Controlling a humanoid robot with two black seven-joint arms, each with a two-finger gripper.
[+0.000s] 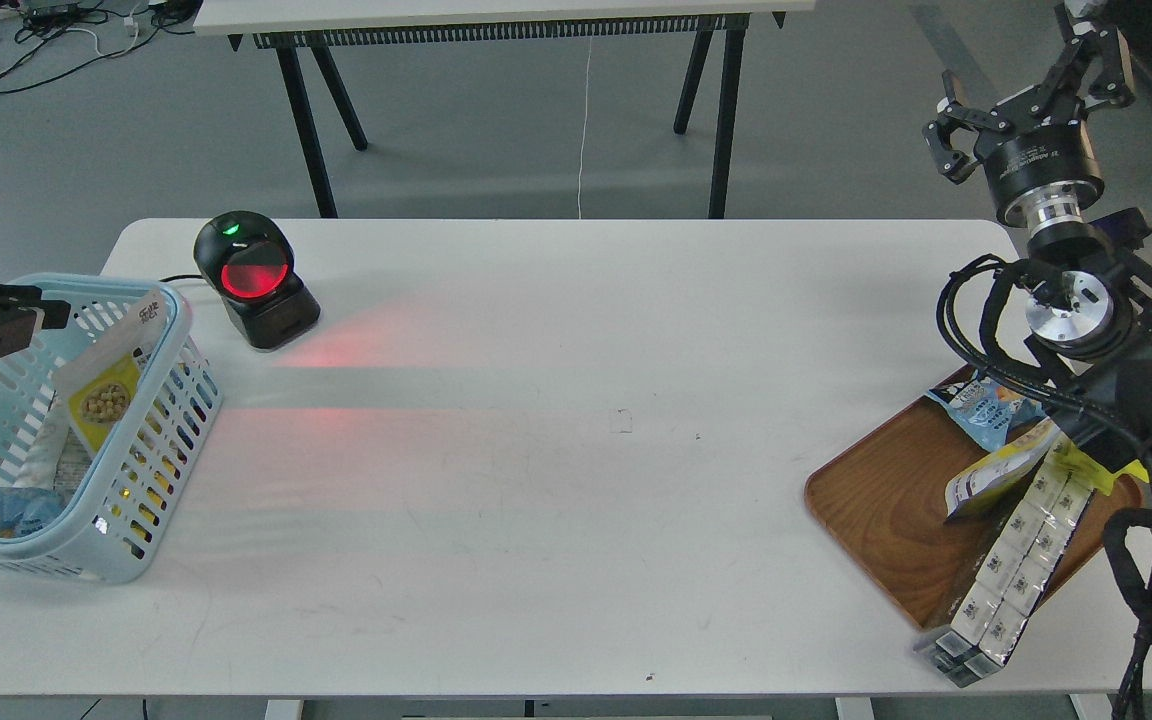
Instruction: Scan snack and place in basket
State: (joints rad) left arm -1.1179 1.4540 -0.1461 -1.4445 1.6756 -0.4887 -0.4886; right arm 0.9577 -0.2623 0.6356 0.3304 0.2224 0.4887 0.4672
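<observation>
The snack, a yellow and white pouch with a round picture of brown balls, stands tilted inside the light blue basket, leaning against its right wall. My left gripper is at the left edge, above the basket's far rim, open and empty, apart from the pouch. My right gripper is raised beyond the table's far right corner, open and empty.
A black barcode scanner with a red glowing window stands right of the basket. A brown wooden tray at the right holds a light blue bag, a yellow packet and silver-white box strips. Other packets lie in the basket.
</observation>
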